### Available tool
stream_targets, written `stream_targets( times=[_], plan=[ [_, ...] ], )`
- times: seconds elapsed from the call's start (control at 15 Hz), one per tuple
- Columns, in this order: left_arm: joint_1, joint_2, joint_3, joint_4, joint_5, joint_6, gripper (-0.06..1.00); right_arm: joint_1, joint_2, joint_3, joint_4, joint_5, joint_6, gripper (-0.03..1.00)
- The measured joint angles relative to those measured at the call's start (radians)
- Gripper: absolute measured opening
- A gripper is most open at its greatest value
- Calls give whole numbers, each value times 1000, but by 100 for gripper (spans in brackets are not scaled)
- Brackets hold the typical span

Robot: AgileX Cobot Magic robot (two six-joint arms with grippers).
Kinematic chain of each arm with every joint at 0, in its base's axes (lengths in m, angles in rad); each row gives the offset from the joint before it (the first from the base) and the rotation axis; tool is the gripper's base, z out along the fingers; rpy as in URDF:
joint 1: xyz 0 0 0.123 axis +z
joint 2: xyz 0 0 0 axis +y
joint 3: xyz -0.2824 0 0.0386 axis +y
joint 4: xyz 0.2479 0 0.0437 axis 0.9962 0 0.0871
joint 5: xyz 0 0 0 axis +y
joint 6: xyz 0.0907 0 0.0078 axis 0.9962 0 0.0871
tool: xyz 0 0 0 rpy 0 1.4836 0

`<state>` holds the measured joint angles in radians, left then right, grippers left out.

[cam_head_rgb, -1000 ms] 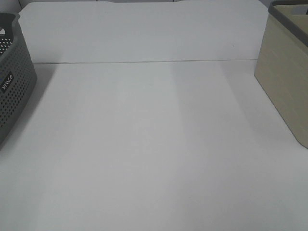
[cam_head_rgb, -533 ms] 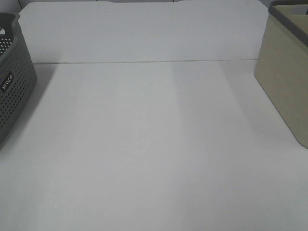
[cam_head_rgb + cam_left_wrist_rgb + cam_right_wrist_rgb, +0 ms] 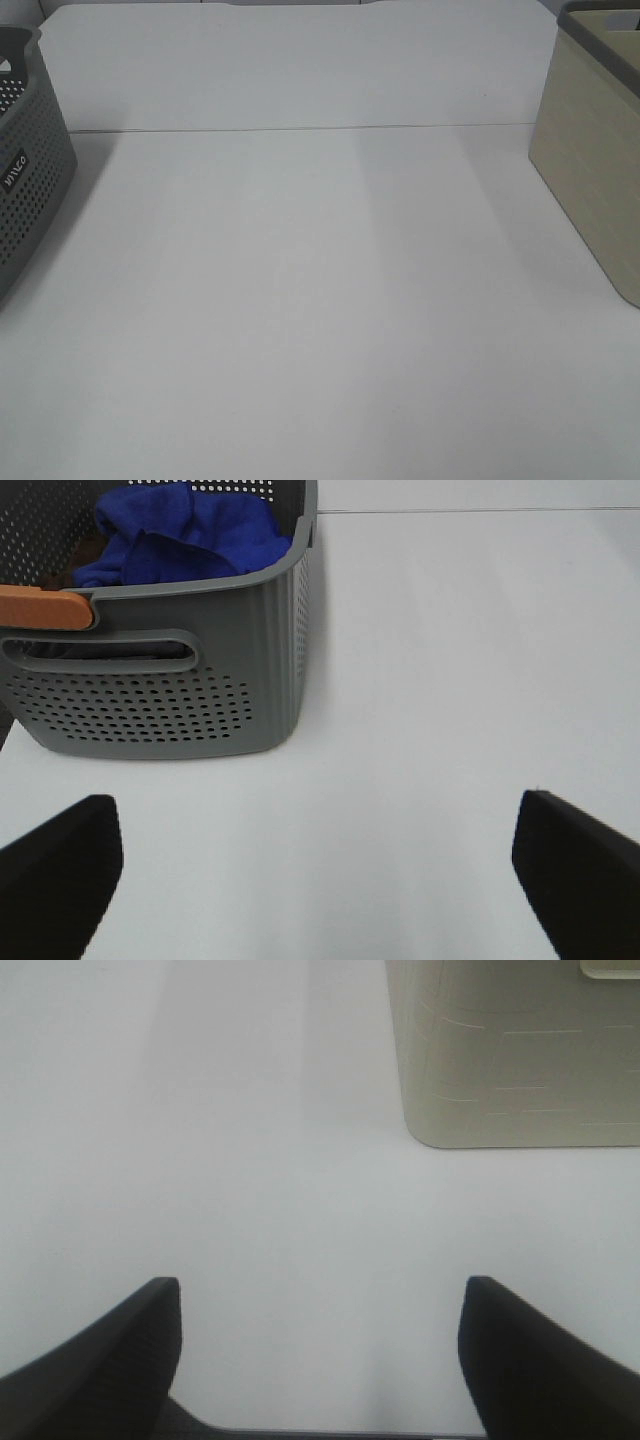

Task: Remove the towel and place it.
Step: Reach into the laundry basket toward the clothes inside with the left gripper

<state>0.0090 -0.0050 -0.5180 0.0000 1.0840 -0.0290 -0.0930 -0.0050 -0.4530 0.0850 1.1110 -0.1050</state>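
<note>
A grey perforated basket (image 3: 30, 190) and a beige bin (image 3: 590, 180) stand well apart on the white table (image 3: 320, 300).

On the table (image 3: 320, 300) the basket (image 3: 25, 170), towel (image 3: 185, 530) inside, stands left and the bin (image 3: 590, 180) right.

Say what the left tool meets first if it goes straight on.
Probably the grey perforated basket holding the blue towel: its near corner lies about in line with the open left tool. Depth unclear; it might pass alongside.
</note>
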Motion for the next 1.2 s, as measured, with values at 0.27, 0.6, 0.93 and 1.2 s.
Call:
stream_targets(
  times=[0.27, 0.6, 0.93, 1.2],
  plan=[
    [0, 0, 0, 0, 0, 0, 99, 0, 0, 0, 0, 0, 0, 76],
    [0, 0, 0, 0, 0, 0, 99, 0, 0, 0, 0, 0, 0, 76],
    [0, 0, 0, 0, 0, 0, 99, 0, 0, 0, 0, 0, 0, 76],
    [0, 0, 0, 0, 0, 0, 99, 0, 0, 0, 0, 0, 0, 76]
  ],
)
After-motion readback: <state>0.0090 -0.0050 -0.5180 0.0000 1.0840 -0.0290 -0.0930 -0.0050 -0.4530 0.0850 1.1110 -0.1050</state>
